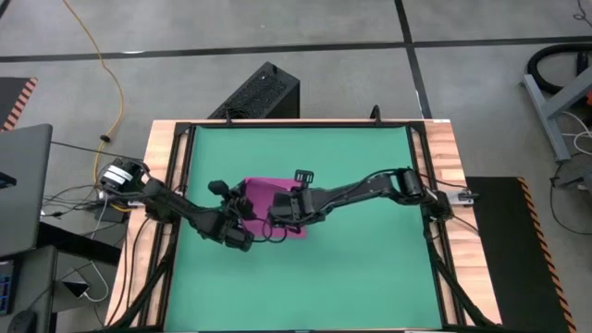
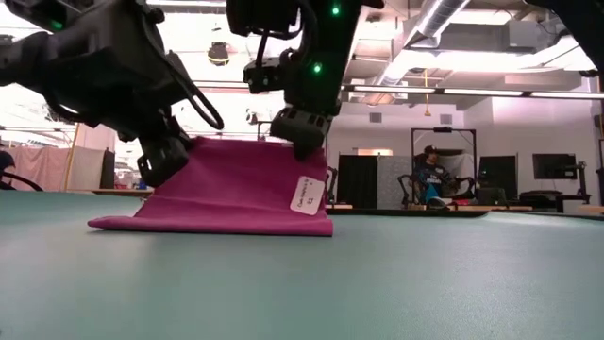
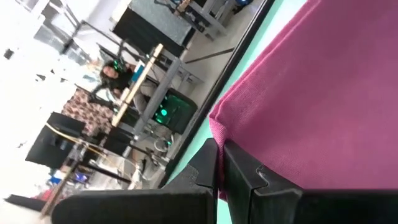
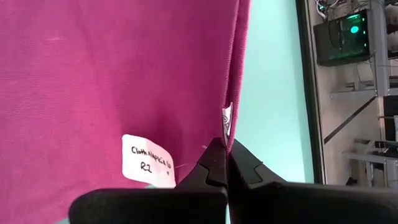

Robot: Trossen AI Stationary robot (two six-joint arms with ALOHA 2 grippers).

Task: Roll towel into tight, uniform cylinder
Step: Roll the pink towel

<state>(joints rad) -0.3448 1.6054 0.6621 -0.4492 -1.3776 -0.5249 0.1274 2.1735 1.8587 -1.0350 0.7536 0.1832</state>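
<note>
The magenta-pink towel (image 1: 264, 192) is on the green mat (image 1: 370, 268), near its middle. In the low view the towel (image 2: 226, 189) rises slanted from a flat folded strip (image 2: 208, 225) that lies on the mat. Its white tag (image 2: 307, 194) hangs near the raised edge. My left gripper (image 2: 162, 165) and my right gripper (image 2: 304, 144) are both shut on that raised edge, one at each end. In the high view the left gripper (image 1: 239, 213) and the right gripper (image 1: 279, 211) are close together over the towel. My left gripper pinches the towel's raised corner (image 3: 217, 132) between its two fingers, at an edge. The cloth runs away from the fingers, lifted and slanting down to the mat. One layer or several, I cannot tell. My right gripper pinches the towel's side edge (image 4: 229, 134) between its two fingers, right beside the white tag (image 4: 148, 160). The fingers come from above. The cloth hangs below them, its lower part on the mat.
The mat lies in a wooden-edged table frame (image 1: 444, 157). A black box (image 1: 264, 92) stands beyond the far edge. A laptop (image 1: 23, 185) and cables (image 1: 102, 199) are off the left side. A seated person (image 2: 432, 175) is far off in the room.
</note>
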